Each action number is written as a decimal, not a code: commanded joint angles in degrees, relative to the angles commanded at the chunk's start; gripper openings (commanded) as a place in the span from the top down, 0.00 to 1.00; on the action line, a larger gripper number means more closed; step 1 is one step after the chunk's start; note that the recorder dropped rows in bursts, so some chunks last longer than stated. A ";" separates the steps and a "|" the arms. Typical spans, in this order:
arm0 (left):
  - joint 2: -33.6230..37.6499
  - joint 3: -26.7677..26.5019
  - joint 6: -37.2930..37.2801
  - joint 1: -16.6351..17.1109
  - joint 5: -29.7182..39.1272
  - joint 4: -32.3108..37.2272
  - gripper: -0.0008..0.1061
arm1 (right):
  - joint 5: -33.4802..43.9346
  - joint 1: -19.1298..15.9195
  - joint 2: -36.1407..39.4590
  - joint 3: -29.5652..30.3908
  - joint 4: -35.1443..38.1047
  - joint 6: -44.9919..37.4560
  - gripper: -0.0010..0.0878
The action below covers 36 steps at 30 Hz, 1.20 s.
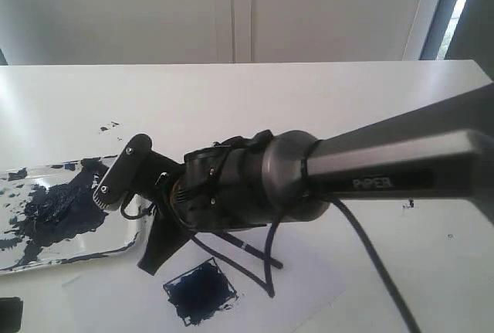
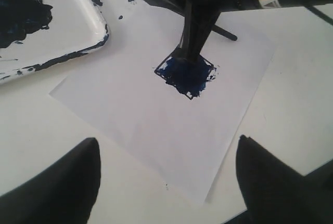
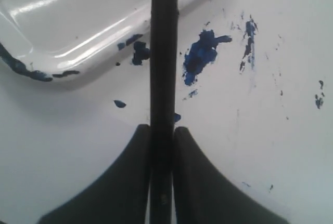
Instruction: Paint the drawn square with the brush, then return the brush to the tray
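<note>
Right gripper (image 3: 162, 129): jaws pinched shut on the brush (image 3: 164, 52), with the black handle clamped between both pads. The free length of the handle runs left and crosses the rim of the tray (image 3: 78, 42). I cannot clearly see the bristle end.

Drawn square (image 2: 190, 78): it lies near, on the paper sheet (image 2: 156, 130), just right of the tray. The interior is filled dark blue and the paint is ragged at the outline. The right gripper stands over its far corner, and I cannot tell whether it touches the paper.

Left gripper (image 2: 166, 140): at the near side, jaws wide apart, holding nothing.

Table (image 1: 309, 101): blue splatters (image 3: 200, 55) lie beside the tray corner.

Judgement: painting looks complete and the return to the tray is pending. Hazards:
- A thin handle in a narrow pinch may pivot or slip.
- A loaded tip may drip on paper or table in transit.
- A low approach may strike the tray rim.
- Early release would drop the brush outside the tray.
</note>
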 joint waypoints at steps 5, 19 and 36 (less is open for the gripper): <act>0.00 0.00 0.00 0.00 0.00 0.00 0.29 | -0.01 0.00 2.04 -0.23 0.21 0.35 0.99; 0.00 0.00 0.22 0.00 -0.01 0.12 0.29 | -1.08 0.00 2.29 -0.27 2.10 5.57 0.86; 0.00 0.00 9.71 0.00 -0.01 0.13 0.29 | 0.33 5.06 -19.22 -0.26 2.45 5.57 0.48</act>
